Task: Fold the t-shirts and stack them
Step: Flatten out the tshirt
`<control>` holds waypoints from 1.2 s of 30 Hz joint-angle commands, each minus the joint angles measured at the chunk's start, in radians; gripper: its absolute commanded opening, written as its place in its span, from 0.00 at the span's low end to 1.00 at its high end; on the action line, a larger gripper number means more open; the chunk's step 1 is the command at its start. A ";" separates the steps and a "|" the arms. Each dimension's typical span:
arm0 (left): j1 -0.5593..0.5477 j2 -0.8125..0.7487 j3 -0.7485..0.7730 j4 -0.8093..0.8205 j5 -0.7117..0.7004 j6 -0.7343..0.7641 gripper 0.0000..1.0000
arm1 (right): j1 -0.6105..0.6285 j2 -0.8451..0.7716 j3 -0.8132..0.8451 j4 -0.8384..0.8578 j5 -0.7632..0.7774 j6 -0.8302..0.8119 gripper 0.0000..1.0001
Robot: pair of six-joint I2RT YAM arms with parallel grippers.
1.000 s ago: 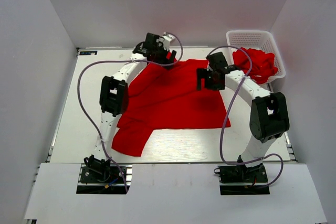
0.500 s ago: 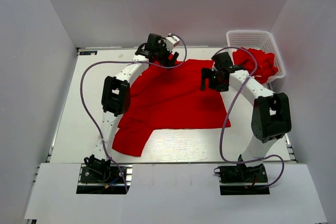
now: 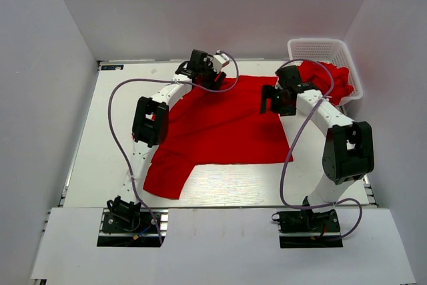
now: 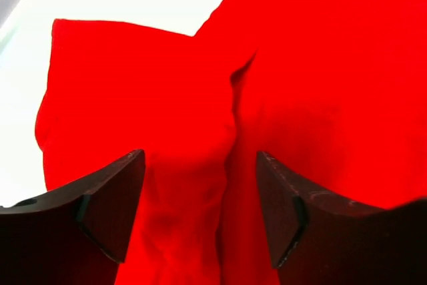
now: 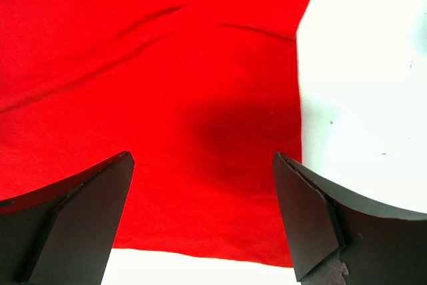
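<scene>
One red t-shirt [image 3: 220,125] lies spread out on the middle of the white surface [image 3: 87,138]. It is mostly flat, and one sleeve [image 3: 167,179] points to the near left corner. More red t-shirts [image 3: 328,79] lie crumpled in a heap in the white mesh basket [image 3: 320,43] at the far right corner, and part of the heap hangs over the basket's near rim.

The left hand [image 4: 199,208] is at the far edge of the spread shirt. Its jaws are apart, and a raised fold of the cloth [image 4: 227,138] runs between the two fingers; I cannot see that they press it. The right hand [image 5: 200,218] is over the far right part of the same shirt, near the basket. Its jaws are wide apart and hold nothing, and the wrist view shows the shirt's right edge and bare surface beside it.

In the top view the left arm [image 3: 148,121] crosses the left side of the shirt and hides a part of it. A purple cable [image 3: 113,131] loops beside each arm.

Plain pale walls [image 3: 53,45] close the surface on three sides. At the far left corner of the surface there is a small dark sticker [image 3: 112,67]; its writing is too small to read.
</scene>
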 commanded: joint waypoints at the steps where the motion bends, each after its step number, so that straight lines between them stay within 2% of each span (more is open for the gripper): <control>1: -0.005 -0.004 -0.004 0.034 -0.035 -0.003 0.75 | -0.008 -0.043 -0.011 -0.003 0.017 0.010 0.90; 5: -0.005 0.006 -0.004 0.054 -0.035 -0.013 0.64 | -0.016 -0.041 -0.010 -0.005 0.014 0.010 0.90; 6: -0.005 0.006 -0.013 0.054 -0.044 -0.013 0.52 | -0.016 -0.040 -0.005 -0.005 0.014 0.010 0.90; 9: -0.005 0.006 -0.004 0.066 -0.029 -0.045 0.24 | -0.019 -0.038 -0.005 -0.003 -0.005 0.013 0.90; 11: -0.005 0.006 0.016 0.075 -0.018 -0.069 0.17 | -0.019 -0.031 -0.004 -0.002 -0.006 0.011 0.90; 12: -0.005 0.006 0.027 0.075 -0.018 -0.079 0.07 | -0.020 -0.028 -0.007 -0.002 -0.005 0.008 0.90; 14: 0.005 0.006 0.045 0.085 -0.018 -0.112 0.00 | -0.019 -0.018 -0.008 0.001 -0.040 0.004 0.90; 19: 0.025 -0.007 0.067 0.108 -0.018 -0.137 0.00 | -0.016 0.009 -0.030 0.023 -0.055 -0.004 0.90; 23: 0.045 -0.018 0.067 0.117 -0.029 -0.160 0.00 | -0.013 0.072 -0.036 0.052 -0.162 -0.010 0.90; 31: 0.125 -0.027 0.058 0.128 -0.063 -0.189 0.00 | -0.010 0.155 -0.017 0.075 -0.181 -0.006 0.90; 36: 0.188 -0.027 0.068 0.186 0.029 -0.212 0.00 | -0.013 0.201 -0.033 0.069 -0.158 0.010 0.90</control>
